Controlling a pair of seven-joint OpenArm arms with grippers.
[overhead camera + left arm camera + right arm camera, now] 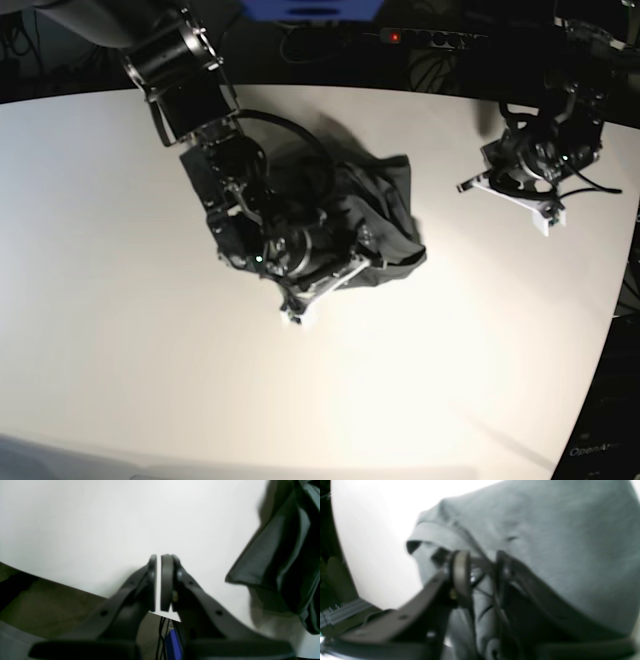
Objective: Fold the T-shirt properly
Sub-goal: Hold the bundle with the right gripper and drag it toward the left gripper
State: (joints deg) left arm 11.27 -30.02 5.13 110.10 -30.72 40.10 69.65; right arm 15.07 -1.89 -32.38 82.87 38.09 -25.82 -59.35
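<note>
Right pincer (480, 565): jaws part open and closing above the T-shirt (545, 542), seen close in the right wrist view. Picture is blurred, so how deep any cloth sits in the jaws, if at all, I cannot tell. In the base view this pincer (318, 262) is above the near edge of the garment, its arm reaching in from the far left of the desk (120, 330).

T-shirt (385, 215): a crumpled dark heap, roughly mid-desk, slightly toward the far side; not laid flat, folds piled on one another. A hemmed edge shows at the left of the heap in the right wrist view.

Left pincer (158, 582): pads together with only a thin slit between, nothing in them. It hovers over bare white desk (100, 530), the T-shirt (282, 562) off to one side, apart from it. In the base view it (520, 180) sits near the far right edge.

Beyond the desk: a power strip (420, 38) with a red light.
</note>
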